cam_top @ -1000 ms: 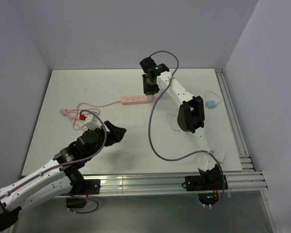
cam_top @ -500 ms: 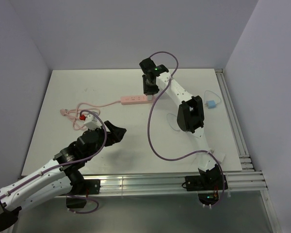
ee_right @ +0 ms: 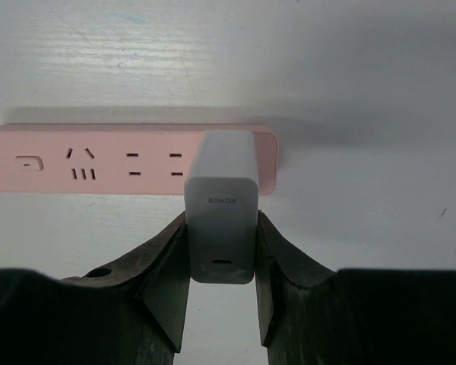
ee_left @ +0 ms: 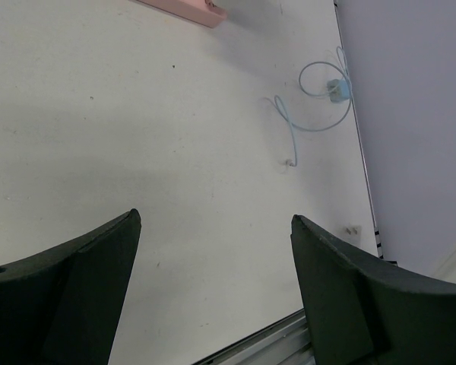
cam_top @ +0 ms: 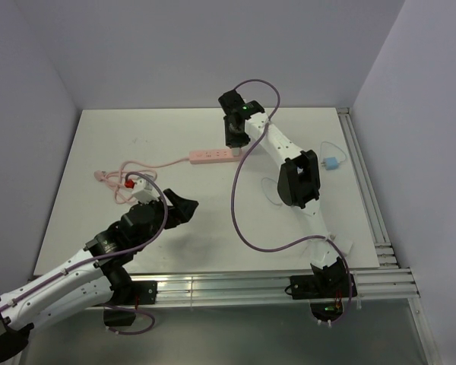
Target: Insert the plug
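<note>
My right gripper (ee_right: 222,228) is shut on a white charger block (ee_right: 221,190) marked HONOR, which stands at the right end of the pink power strip (ee_right: 99,160). I cannot tell how deep it sits in the socket. In the top view that gripper (cam_top: 233,144) is over the strip's (cam_top: 209,157) right end. The small light-blue and white plug (cam_top: 331,164) lies loose on the table at the far right with its thin pale looping cable (ee_left: 292,129); it also shows in the left wrist view (ee_left: 335,90). My left gripper (cam_top: 184,209) is open and empty, well above the near left table (ee_left: 213,220).
The strip's pink cord loops left to a pink plug (cam_top: 129,181). Metal rails run along the table's right edge (cam_top: 361,190) and front edge (cam_top: 251,285). The strip's end shows at the top of the left wrist view (ee_left: 190,9).
</note>
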Controlling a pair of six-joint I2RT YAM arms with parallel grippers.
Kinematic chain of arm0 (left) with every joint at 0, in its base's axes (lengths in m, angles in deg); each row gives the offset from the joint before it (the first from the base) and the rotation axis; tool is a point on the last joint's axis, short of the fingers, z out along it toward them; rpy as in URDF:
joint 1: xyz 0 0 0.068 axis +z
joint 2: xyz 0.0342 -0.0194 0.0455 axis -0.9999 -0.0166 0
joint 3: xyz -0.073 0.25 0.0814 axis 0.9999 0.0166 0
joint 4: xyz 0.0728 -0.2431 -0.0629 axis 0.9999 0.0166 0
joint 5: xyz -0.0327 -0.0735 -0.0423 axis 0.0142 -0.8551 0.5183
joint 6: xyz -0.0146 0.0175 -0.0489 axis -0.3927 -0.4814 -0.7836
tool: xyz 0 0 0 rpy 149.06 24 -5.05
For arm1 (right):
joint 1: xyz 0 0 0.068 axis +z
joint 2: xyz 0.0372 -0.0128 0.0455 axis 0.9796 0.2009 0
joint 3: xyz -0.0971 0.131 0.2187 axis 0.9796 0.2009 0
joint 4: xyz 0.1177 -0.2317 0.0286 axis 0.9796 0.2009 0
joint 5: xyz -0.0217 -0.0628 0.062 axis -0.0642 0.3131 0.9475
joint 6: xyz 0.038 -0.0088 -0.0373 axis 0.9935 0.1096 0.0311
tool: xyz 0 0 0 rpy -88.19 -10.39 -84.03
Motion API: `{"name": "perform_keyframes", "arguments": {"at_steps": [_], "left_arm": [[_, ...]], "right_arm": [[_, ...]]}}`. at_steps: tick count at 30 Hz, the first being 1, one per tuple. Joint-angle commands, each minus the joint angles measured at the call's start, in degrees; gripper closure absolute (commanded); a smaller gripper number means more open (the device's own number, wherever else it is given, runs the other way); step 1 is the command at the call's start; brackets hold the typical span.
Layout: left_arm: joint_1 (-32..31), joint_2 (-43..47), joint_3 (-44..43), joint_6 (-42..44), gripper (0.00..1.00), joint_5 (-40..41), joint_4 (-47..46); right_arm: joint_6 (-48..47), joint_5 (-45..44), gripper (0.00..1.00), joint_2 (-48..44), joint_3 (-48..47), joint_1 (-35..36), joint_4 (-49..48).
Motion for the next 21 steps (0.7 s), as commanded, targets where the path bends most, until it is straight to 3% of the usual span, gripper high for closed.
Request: {"name": "perform_keyframes", "arguments": {"at_steps": [1, 21], "left_arm": [[0.0, 0.7, 0.3, 1.1, 0.15, 0.5, -1.8], [0.0, 0.3, 0.4, 1.0, 0.15, 0.5, -2.3]], "right_arm": [[-0.2, -1.8, 1.00, -1.9, -1.7, -0.5, -1.8], [-0.8, 0.0, 1.00, 1.4, 0.4, -0.5, -3.2]]}}
